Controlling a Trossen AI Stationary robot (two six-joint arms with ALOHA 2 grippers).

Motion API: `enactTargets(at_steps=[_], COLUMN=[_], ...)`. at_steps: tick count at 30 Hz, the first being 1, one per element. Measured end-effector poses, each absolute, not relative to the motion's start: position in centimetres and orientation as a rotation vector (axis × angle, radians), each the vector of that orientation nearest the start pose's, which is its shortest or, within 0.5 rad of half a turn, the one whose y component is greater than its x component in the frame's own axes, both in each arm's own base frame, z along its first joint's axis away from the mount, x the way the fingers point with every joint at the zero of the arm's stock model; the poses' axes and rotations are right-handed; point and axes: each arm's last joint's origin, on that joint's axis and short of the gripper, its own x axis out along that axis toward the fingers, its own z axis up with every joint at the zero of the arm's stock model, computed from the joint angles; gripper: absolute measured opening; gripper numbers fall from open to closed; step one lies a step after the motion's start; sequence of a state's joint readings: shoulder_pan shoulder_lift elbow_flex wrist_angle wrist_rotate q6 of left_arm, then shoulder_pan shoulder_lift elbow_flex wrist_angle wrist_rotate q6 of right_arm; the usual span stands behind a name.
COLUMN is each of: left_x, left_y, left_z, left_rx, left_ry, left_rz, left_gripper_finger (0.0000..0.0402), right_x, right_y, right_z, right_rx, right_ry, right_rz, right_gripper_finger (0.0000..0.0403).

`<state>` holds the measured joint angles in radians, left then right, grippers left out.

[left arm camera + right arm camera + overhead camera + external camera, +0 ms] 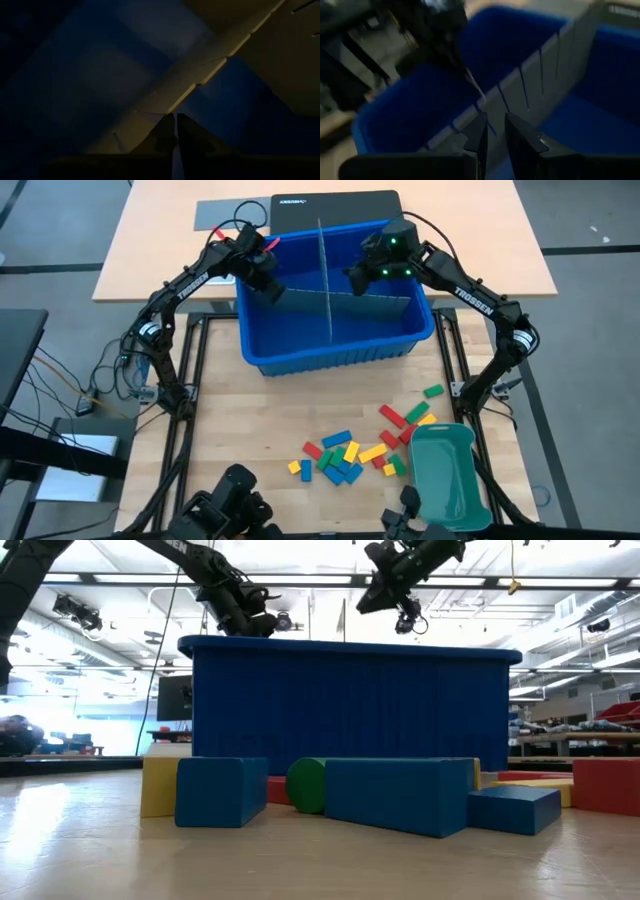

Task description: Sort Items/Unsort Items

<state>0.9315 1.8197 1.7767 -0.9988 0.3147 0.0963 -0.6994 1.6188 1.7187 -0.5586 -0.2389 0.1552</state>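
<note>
Several red, yellow, green and blue blocks [345, 452] lie flat on the table near its front edge and show close up in the low view [400, 795]. None is held. Behind them stands a blue bin [330, 355] with two crossed grey divider sheets, a cross sheet [310, 300] and a long sheet [322, 260], standing on edge inside. My left gripper [272, 288] is shut on the cross sheet near its left end. My right gripper [358, 278] is slightly open above the bin, right of the crossing. My left gripper pinches the cross divider's top edge [165, 107] between its two fingers, near the bin's left wall. It comes slanting down from the left. The sheet stands on edge inside the bin. My right gripper has nothing between its two fingers, just right of the long sheet. It comes slanting down from the right. The sheet stands on edge in the bin.
A teal tray [447, 475] stands at the front right, beside the blocks. A black flat case [335, 205] and a grey sheet [225, 213] lie on the far table behind the bin. The bin's walls [350, 700] rise well above the blocks.
</note>
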Motion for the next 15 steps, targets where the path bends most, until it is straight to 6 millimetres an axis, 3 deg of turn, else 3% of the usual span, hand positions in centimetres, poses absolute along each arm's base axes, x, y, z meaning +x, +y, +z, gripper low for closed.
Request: enactTargets(at_steps=[6,12,15], left_x=[24.3,24.5,24.5], left_y=[30.1,30.3,30.3], left_z=[32.1,32.2,32.2], left_rx=[-0.519,-0.507,-0.511], left_ry=[0.888,0.854,0.857], left_rz=[0.505,0.525,0.524], left_gripper_finger=[0.0007,0.0005,0.0003], right_x=[29.9,33.1,34.0], right_y=[-21.5,-23.3,-24.6], right_z=[42.7,39.6,38.4], right_rx=[0.339,0.232,0.178], right_ry=[0.158,0.179,0.177], right_rz=[-0.357,-0.363,-0.372], right_gripper_finger=[0.0064,0.0010,0.0006])
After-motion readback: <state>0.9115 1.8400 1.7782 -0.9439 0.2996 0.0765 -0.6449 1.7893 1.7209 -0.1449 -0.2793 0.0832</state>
